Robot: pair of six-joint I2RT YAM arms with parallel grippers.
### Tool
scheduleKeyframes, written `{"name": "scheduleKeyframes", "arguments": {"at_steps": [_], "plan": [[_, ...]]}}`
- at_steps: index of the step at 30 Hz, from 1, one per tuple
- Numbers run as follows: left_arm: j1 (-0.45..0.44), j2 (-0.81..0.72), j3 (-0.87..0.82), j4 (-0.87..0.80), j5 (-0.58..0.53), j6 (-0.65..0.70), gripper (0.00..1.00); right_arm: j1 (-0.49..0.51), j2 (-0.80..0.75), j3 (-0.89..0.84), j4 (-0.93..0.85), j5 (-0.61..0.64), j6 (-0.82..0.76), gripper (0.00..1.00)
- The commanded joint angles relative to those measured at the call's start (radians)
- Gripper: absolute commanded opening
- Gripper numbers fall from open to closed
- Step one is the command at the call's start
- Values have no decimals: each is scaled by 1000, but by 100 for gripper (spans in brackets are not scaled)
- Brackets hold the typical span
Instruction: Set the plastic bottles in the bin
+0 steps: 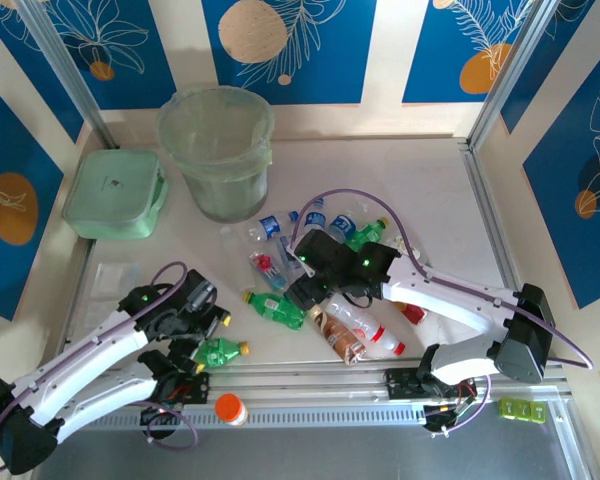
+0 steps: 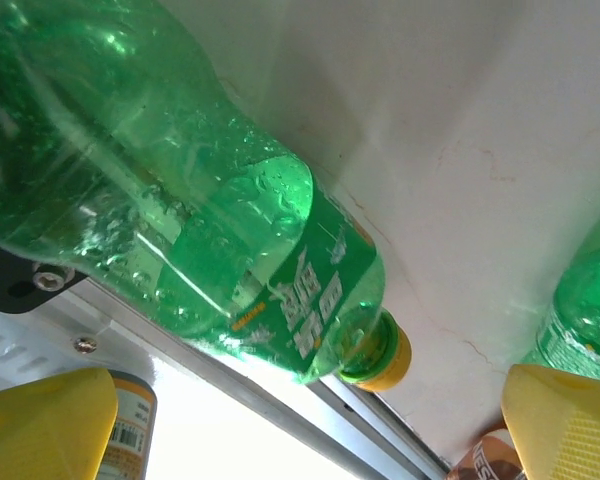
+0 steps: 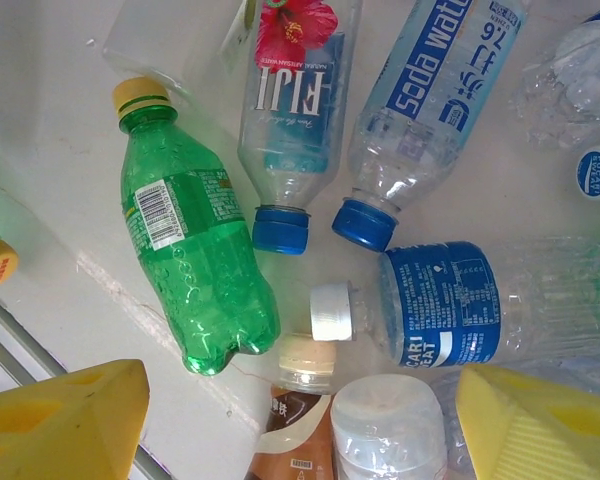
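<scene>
The left fingers [image 2: 50, 425] are spread wide and released. A green bottle [image 2: 210, 220] lies just beyond them, along the metal rail [image 2: 400, 445] at the desk's near edge. The right fingers [image 3: 65, 425] are also spread and empty, hanging over a tight cluster of bottles [image 3: 450, 300] lying on their sides, a second green bottle [image 3: 195, 270] at its edge. The bin [image 1: 217, 150] stands upright at the far edge, just beside a green box [image 1: 115, 195]. Bare desk [image 1: 420, 190] runs from the cluster to the far right frame.

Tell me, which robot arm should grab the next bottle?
Probably left. The left gripper is open, close over one green yellow-capped plastic bottle. The right gripper hovers higher above a crowded bottle pile.
</scene>
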Motion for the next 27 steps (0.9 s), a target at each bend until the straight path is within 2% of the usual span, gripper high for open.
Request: {"name": "scheduleKeyframes", "arguments": {"at_steps": [1, 7, 12, 19, 27], "plan": [[-11, 27, -66, -97, 50, -67, 99, -8, -43, -21, 13, 23, 8, 81], [-14, 62, -90, -70, 23, -83, 96, -12, -55, -37, 1, 48, 8, 81], [-7, 93, -99, -48, -31, -93, 88, -14, -79, -49, 13, 61, 11, 82], [80, 171, -94, -12, -76, 3, 78, -23, -106, -44, 10, 77, 0, 82], [138, 260, -102, 83, -100, 107, 65, -27, -125, -42, 1, 80, -4, 81]]}}
